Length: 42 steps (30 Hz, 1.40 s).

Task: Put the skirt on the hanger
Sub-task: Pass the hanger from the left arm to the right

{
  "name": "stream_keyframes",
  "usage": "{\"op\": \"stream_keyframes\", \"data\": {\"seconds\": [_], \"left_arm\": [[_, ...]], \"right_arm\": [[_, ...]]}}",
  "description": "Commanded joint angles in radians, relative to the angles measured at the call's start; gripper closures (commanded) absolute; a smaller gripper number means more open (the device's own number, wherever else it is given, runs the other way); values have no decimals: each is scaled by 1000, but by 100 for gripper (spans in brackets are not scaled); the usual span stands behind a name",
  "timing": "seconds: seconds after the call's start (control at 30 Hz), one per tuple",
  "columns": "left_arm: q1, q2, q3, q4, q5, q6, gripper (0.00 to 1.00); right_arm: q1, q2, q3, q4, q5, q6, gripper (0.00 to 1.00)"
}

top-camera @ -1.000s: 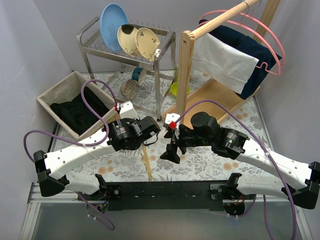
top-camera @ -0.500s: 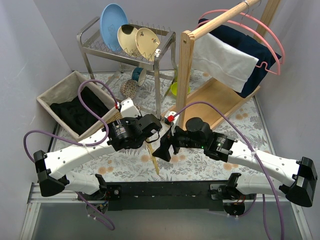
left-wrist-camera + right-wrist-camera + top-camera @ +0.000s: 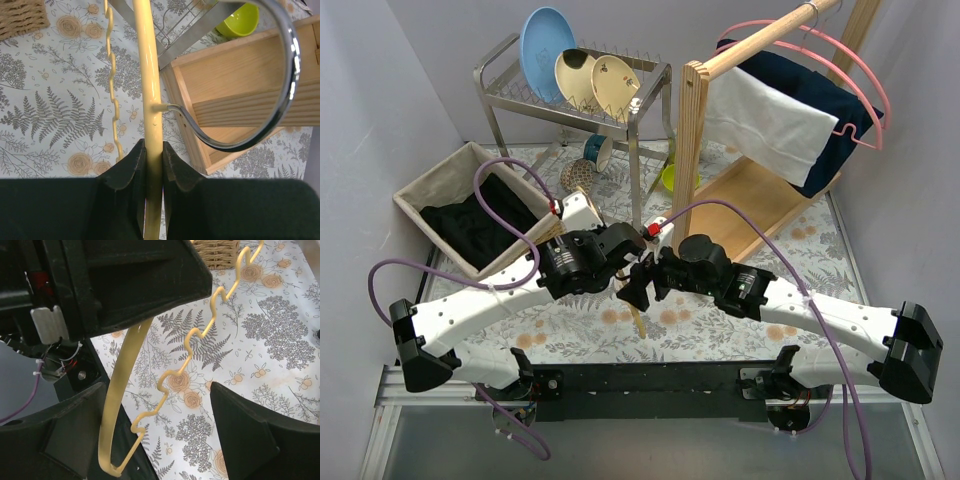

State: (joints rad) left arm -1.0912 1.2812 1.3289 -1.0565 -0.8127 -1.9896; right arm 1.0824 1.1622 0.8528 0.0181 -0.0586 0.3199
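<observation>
The dark skirt, as I judge, lies in the basket at the left, not touched. The left tool is closed tight on the yellow hanger; the right tool stands wide open around its notched end, gripping nothing. So only the hanger is in hand; dressing it remains. The floral surface carries a dish rack and a wooden rail, between grey walls

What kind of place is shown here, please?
Probably a mock household laundry corner on a robot table: a dish rack with plates, a wicker basket holding dark clothes, and a wooden clothes rack with hanging garments.
</observation>
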Motion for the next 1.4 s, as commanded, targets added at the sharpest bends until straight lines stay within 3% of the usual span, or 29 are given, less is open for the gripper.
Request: {"op": "stream_keyframes", "data": {"seconds": [0.0, 0.13, 0.2, 0.37, 0.47, 0.6, 0.67, 0.73, 0.77, 0.9, 1.13, 1.37], "left_arm": [[16, 10, 56, 56, -65, -675, 100], [31, 7, 49, 81, -63, -686, 100], [40, 0, 27, 122, -62, -686, 100], [54, -6, -3, 179, -43, -713, 100], [56, -6, -16, 216, -40, -713, 100], [54, -17, -11, 199, -46, -713, 100], [56, -29, -25, 205, -43, -707, 100], [56, -55, -42, 222, -33, -681, 100], [56, -66, -63, 249, -25, -669, 78], [56, -124, -118, 318, 7, -577, 43], [56, -308, -214, 407, 122, -278, 19], [56, -471, -185, 451, 335, 369, 2]], "right_arm": [[10, 16, 5, 66, 54, -13, 16], [14, 8, -20, 100, 112, -36, 23], [16, 8, -44, 134, 94, -70, 37], [19, 21, -58, 160, 106, -117, 46], [22, 25, -61, 169, 111, -146, 58], [21, -21, -70, 175, 126, -186, 92], [13, -47, -78, 174, 118, -180, 99], [-12, -56, -75, 157, 79, -157, 99], [-24, -62, -74, 146, 66, -133, 99], [-64, -72, -77, 134, -133, -90, 99], [-127, -75, -84, 115, -360, -44, 99], [-246, -46, -71, 36, -503, -51, 99]]}}
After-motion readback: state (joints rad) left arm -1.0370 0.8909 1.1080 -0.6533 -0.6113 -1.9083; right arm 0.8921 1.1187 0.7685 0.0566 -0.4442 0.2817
